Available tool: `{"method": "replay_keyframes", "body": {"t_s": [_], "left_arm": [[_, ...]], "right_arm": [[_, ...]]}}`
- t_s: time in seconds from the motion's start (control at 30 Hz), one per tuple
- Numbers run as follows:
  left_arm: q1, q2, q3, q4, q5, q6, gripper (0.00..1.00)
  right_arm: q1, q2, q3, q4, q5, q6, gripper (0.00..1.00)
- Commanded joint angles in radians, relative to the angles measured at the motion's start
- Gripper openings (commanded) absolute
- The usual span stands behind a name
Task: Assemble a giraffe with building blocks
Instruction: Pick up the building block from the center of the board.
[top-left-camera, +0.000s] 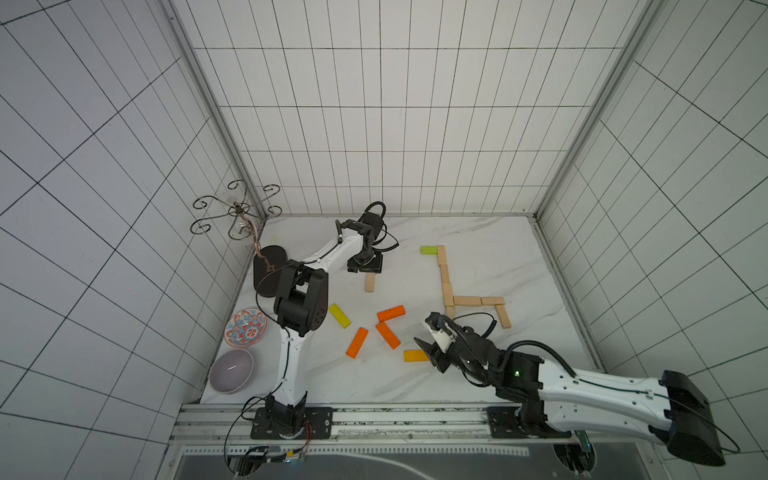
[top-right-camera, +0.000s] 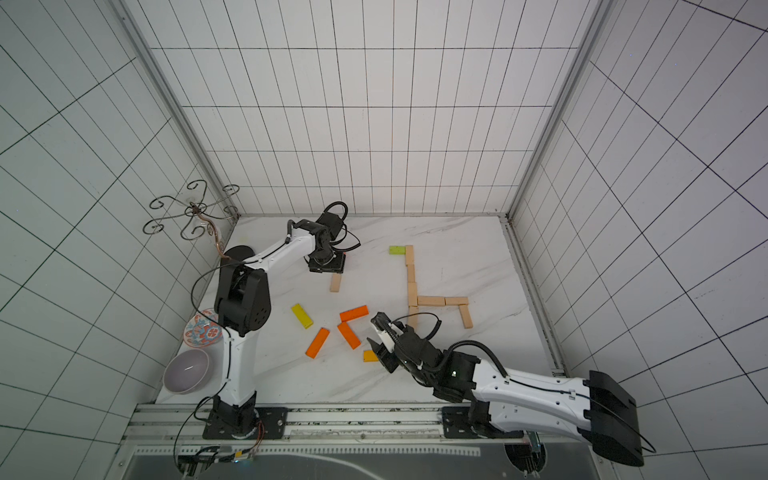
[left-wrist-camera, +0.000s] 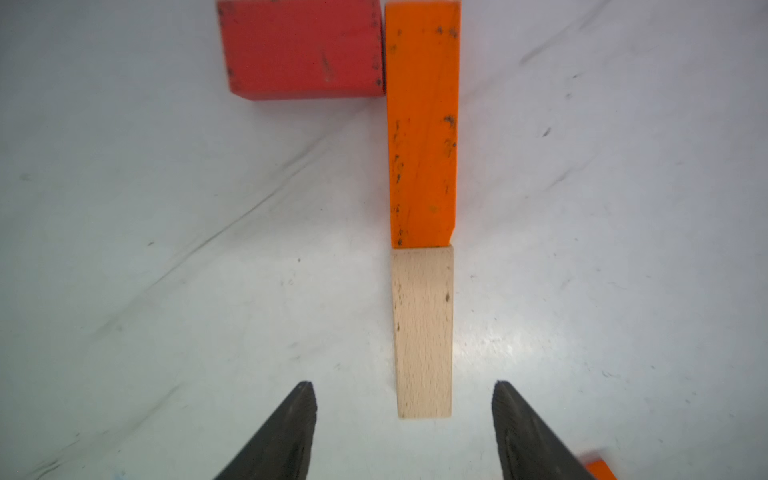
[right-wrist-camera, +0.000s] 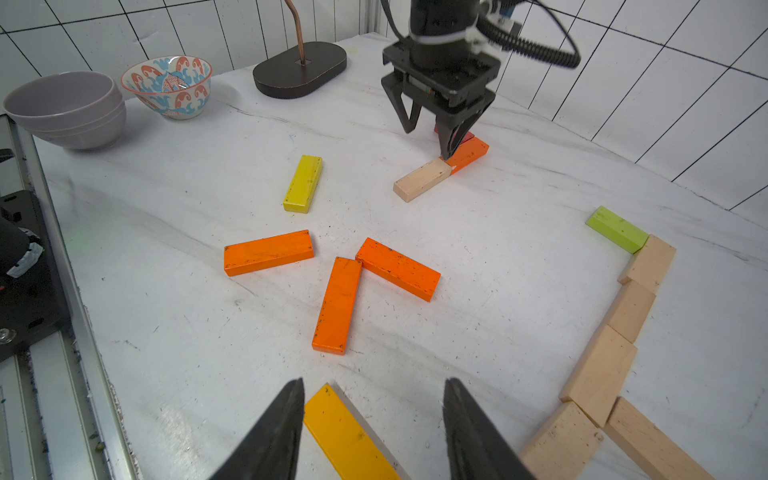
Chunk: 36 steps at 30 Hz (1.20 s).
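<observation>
While your right gripper (right-wrist-camera: 375, 381) is hovering open and empty, the amber bar (right-wrist-camera: 345, 430) is lying beneath it. Its length is running askew between the jaws.

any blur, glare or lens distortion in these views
Both top views: wide-angle, walls splay outward. Left wrist view: red block slightly soft, bright sheen on the table beside the pale block. Right wrist view: orange blocks sharp, near jaws soft.

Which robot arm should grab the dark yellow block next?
Probably the right: the right gripper hangs open right at the flat amber-yellow wooden block, while the left gripper stands far off, over the pale wooden bar.
</observation>
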Motion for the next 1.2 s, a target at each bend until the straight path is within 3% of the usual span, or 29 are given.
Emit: {"method": "replay_keyframes", "body": {"t_s": [0.0, 0.27, 0.43, 0.73, 1.17], "left_arm": [[0.004, -0.171, -0.06, 0.018, -0.035, -0.013, 0.68], [0.006, -0.444, -0.308, 0.089, -0.002, 0.053, 0.68], [-0.043, -0.505, -0.444, 0.152, 0.027, 0.107, 0.68], [-0.177, -0.475, -0.569, 0.295, 0.056, 0.151, 0.72], [-0.275, -0.277, -0.519, 0.31, 0.085, 0.182, 0.82]], "right_arm": [[-0.009, -0.012, -0.014, 0.011, 0.011, 0.006, 0.55], [-0.008, -0.054, -0.019, 0.004, 0.018, 0.054, 0.54], [-0.006, -0.096, -0.052, -0.002, 0.011, 0.113, 0.54], [0.03, -0.137, -0.119, 0.008, 0.003, 0.157, 0.53], [0.063, -0.15, -0.149, 0.021, 0.034, 0.171, 0.54]]}}
